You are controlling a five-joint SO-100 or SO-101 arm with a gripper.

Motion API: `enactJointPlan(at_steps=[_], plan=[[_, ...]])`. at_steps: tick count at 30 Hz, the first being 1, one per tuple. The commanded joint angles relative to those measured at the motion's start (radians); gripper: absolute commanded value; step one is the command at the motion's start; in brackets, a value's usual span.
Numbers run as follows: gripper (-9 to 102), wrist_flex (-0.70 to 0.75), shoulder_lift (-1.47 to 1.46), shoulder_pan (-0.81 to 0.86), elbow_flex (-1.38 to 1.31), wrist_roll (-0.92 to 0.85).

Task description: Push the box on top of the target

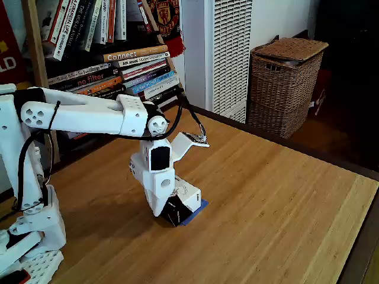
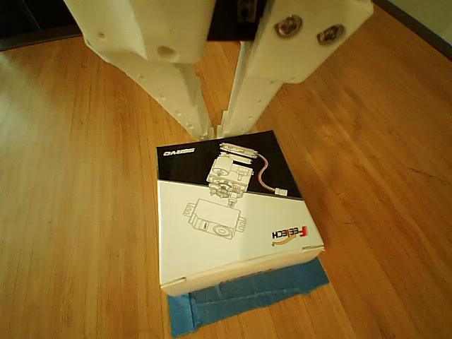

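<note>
Blue tape of the target [image 2: 247, 293] is showing along the near edge of the box [image 2: 229, 212] in the other view; I am seeing the box lying flat on the wooden counter [image 2: 78, 212], covering most of the square. The pincer [image 2: 217, 129] is standing upright at the box's far edge, fingers nearly together, holding nothing. In the fixed view the pincer [image 1: 167, 211] is bearing down beside the box [image 1: 182, 204].
</note>
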Motion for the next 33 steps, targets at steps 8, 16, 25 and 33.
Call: enactJointPlan(at_steps=[8,16,25,33], plan=[[0,0.005,-0.018,-0.012,-0.069,0.012],[0,0.029,-0.048,-0.012,-0.121,0.009],[0,0.046,-0.011,0.035,-0.112,-0.054],[0,0.043,0.000,0.086,-0.107,-0.107]])
